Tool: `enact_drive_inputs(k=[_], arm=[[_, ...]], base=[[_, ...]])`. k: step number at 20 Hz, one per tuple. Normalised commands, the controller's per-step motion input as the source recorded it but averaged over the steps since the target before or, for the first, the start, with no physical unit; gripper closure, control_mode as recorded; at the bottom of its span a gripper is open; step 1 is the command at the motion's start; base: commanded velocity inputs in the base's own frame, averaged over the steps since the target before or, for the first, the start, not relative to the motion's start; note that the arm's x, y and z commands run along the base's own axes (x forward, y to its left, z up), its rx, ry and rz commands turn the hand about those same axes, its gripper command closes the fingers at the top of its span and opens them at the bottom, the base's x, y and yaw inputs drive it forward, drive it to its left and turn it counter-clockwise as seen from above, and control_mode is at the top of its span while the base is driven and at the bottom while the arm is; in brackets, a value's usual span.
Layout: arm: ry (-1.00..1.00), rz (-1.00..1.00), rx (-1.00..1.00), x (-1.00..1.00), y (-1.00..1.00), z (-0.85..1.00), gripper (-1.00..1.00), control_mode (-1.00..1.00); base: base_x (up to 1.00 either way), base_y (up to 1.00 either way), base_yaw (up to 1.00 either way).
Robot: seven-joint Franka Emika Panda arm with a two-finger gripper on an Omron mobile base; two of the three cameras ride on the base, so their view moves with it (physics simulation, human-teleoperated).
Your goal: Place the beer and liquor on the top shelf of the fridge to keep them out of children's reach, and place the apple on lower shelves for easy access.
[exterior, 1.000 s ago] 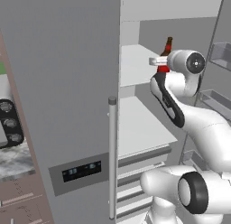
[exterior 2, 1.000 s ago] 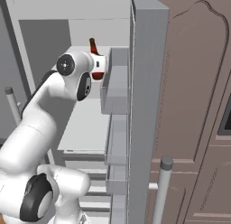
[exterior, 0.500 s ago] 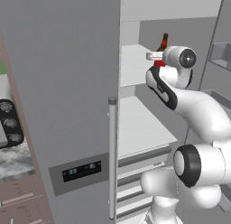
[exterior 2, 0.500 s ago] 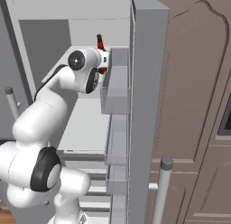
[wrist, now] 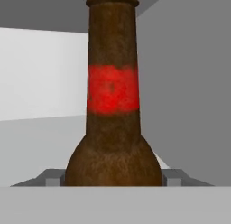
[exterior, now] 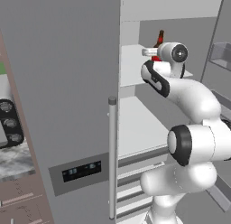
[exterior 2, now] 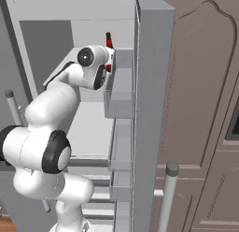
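Closest to me, the white arm is rising from the lower right of the left base view and bending up into the open fridge (exterior: 81, 83), whose grey door with its long bar handle (exterior: 112, 157) is filling the left half of that frame. In the hand view the tool (wrist: 113, 179) is sitting closed on the beer (wrist: 113, 105), one finger tip (wrist: 53, 178) peeking out at each side of its belly. The bottle is standing upright at the upper centre of the left base view, over the top shelf (exterior: 131, 65), though I cannot tell whether it is touching the board.
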Motion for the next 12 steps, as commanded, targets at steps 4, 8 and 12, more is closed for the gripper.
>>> enact_drive_inputs(k=[4,8,12], arm=[[0.0,0.0,0.0,0.09,-0.02,0.0,-1.0,-1.0],[0.0,0.0,0.0,-0.02,0.0,0.02,-1.0,-1.0],[0.0,0.0,0.0,-0.38,0.0,0.01,-1.0,-1.0]], base=[[0.0,0.0,0.0],[0.0,0.0,0.0],[0.0,0.0,0.0]])
